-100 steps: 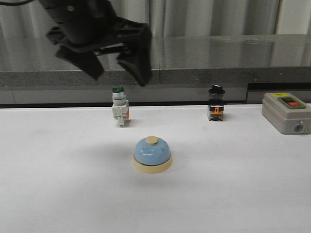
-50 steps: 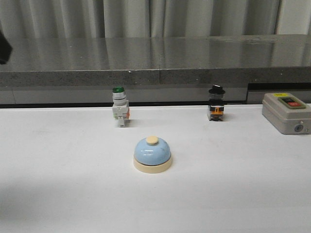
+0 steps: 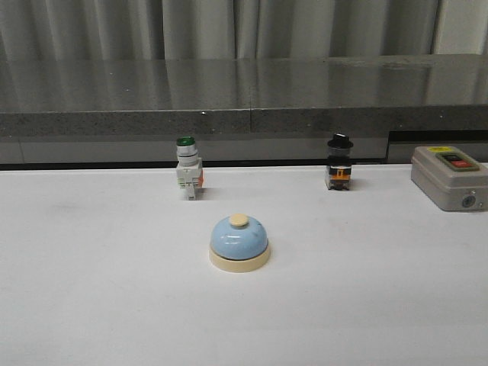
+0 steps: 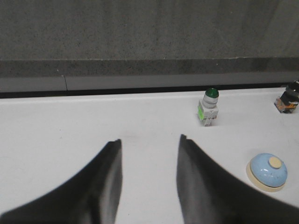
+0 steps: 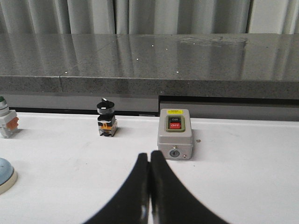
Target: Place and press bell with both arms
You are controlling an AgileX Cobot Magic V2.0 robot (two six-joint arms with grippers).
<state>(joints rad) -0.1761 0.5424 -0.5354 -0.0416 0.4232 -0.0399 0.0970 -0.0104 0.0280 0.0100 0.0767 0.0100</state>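
Observation:
The light-blue bell (image 3: 239, 242) with cream base and cream button stands alone on the white table (image 3: 91, 290), near the middle. It also shows in the left wrist view (image 4: 267, 171), off to one side of my left gripper (image 4: 149, 140), which is open and empty above bare table. An edge of the bell shows in the right wrist view (image 5: 5, 174). My right gripper (image 5: 149, 154) is shut and empty, well apart from the bell, with the grey box just beyond its tips. Neither arm shows in the front view.
A green-capped white push-button switch (image 3: 187, 177) and a black-knobbed switch (image 3: 339, 172) stand behind the bell. A grey box with a red button (image 3: 450, 177) sits at the back right. A dark stone ledge (image 3: 244, 99) runs along the table's far edge.
The left arm, which hung over the back left of the table a second ago, has pulled out of the front view to the left. The bell has not moved.

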